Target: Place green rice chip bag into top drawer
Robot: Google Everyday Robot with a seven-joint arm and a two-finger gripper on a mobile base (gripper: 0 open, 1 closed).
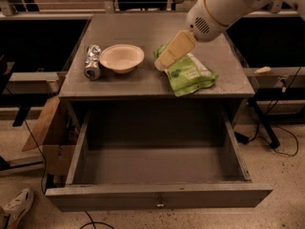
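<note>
The green rice chip bag lies flat on the right part of the grey cabinet top, near its front edge. My gripper reaches down from the upper right, its cream fingers over the bag's far left end. The top drawer is pulled fully out below the cabinet top; its inside holds nothing and its front panel has a small central knob.
A cream bowl and a crushed silver can sit on the left of the cabinet top. A cardboard box leans at the cabinet's left side. A shoe lies on the floor at the lower left. Cables run at right.
</note>
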